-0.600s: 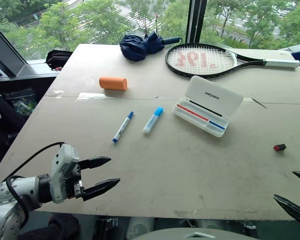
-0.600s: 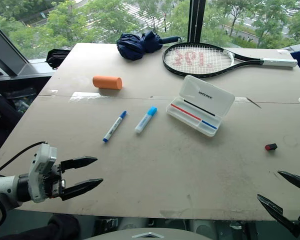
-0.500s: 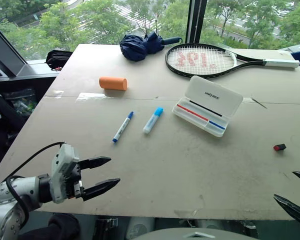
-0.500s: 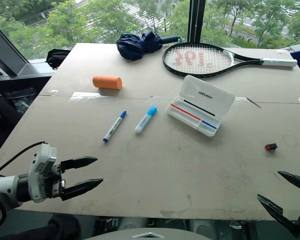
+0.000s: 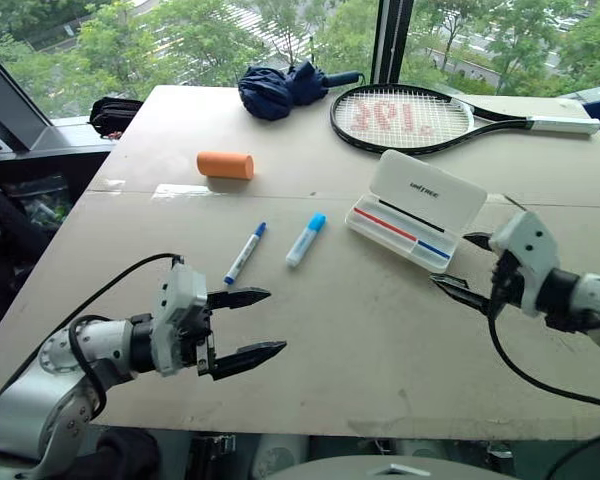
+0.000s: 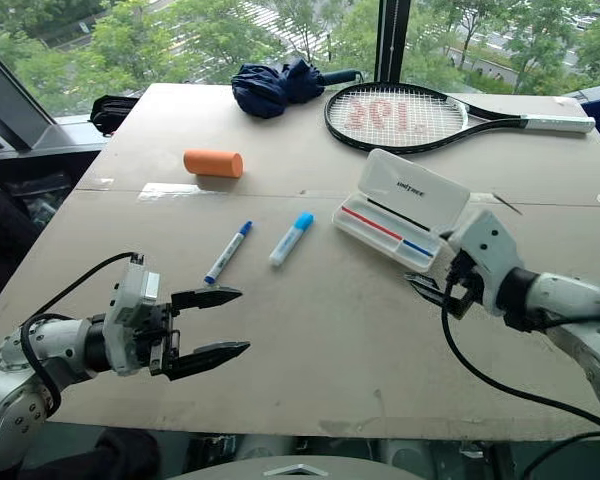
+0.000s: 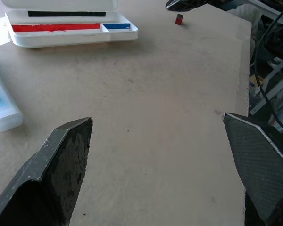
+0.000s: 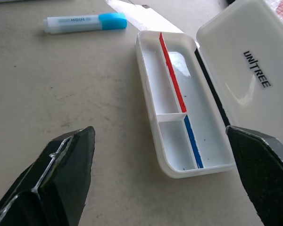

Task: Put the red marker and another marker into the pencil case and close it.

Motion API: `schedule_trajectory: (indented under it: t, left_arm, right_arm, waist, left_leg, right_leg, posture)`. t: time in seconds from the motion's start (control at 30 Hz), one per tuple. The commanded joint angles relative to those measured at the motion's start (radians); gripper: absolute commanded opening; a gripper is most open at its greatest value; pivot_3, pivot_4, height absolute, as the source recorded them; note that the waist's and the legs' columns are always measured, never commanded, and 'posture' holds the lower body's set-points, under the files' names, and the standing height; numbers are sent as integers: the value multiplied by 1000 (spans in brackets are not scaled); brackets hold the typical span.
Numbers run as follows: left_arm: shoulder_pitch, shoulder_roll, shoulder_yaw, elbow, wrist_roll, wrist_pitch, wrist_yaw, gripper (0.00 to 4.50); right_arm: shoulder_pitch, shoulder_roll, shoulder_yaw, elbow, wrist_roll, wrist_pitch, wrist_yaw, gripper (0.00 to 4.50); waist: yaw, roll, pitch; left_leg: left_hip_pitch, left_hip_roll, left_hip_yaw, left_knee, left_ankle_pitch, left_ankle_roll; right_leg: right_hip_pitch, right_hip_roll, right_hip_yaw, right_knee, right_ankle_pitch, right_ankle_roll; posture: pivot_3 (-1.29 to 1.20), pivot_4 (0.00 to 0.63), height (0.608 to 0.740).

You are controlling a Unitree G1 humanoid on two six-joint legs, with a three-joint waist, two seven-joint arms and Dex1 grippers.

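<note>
On the open lid of the pencil case (image 8: 254, 70) you can read "UNITREE" in black capitals. The racket (image 5: 400, 118) carries a pale red mark painted across its strings; it looks like the figures "101", though you cannot be sure of that. The marker with the light blue cap (image 8: 85, 22) has a line of dark print along its white barrel, in which you can read "HIGH".
</note>
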Motion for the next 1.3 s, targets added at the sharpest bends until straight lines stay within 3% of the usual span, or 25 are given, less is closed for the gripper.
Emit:
schedule_trajectory:
  t: [0.03, 0.23, 0.4, 0.53, 0.67, 0.7, 0.97, 1.3]
  left_arm:
    - [6, 26, 26, -66, -27, -9, 10, 4500]
    - [24, 51, 62, -141, -66, 15, 60, 4500]
    - [19, 59, 52, -158, -70, 18, 91, 4500]
    - [9, 64, 41, -148, -61, 11, 100, 4500]
    - [14, 64, 38, -138, -51, -2, 99, 4500]
    - [20, 62, 38, -136, -46, -7, 97, 4500]
    - [110, 45, 70, -94, -3, -71, 64, 4500]
    - [203, 37, 110, -39, 42, -163, 21, 4500]
  right_arm:
    - [-44, -12, 96, 52, -60, -9, 45, 3417]
    - [-161, 62, 251, 253, -186, -67, 74, 3417]
    - [-221, 113, 290, 358, -244, -96, 107, 3417]
    - [-285, 123, 358, 461, -321, -146, 165, 2337]
    - [-305, 101, 377, 483, -369, -201, 232, 267]
    - [-305, 85, 381, 488, -383, -228, 261, 9]
    - [-204, -95, 380, 509, -440, -761, 640, 9]
    - [-252, -42, 361, 646, -495, -932, 720, 9]
  waist:
    - [1, 1, 0]
    - [-12, 1, 1]
    - [-13, 1, 1]
    - [-16, 1, 1]
    - [-19, 1, 1]
    - [-20, 1, 1]
    - [-20, 3, 3]
    - [-26, 3, 3]
  left_leg:
    - [-1, 0, -1, 0, 0, 0]
    - [0, -1, 0, 0, 0, 1]
    - [1, -1, 0, 0, 0, 1]
    - [1, -2, 0, 0, 0, 1]
    - [1, -2, 0, 0, 0, 1]
    - [1, -2, 0, 0, 0, 1]
    - [1, -2, 0, 0, 0, 1]
    - [2, -1, 0, 0, 0, 1]
  right_leg:
    - [0, 0, -1, -1, 0, 0]
    - [0, -1, -2, 0, 2, 4]
    - [0, 0, -2, 1, 2, 4]
    - [0, -1, -2, 1, 2, 4]
    - [0, 0, -2, 1, 2, 4]
    - [0, 0, -2, 1, 2, 4]
    - [0, -1, -3, 0, 2, 4]
    - [1, -1, -3, 1, 2, 4]
  posture:
    - [0, 150, 732]
    - [0, 150, 732]
    - [0, 150, 732]
    - [0, 150, 732]
    - [0, 150, 732]
    - [0, 150, 732]
    - [0, 150, 732]
    - [0, 150, 732]
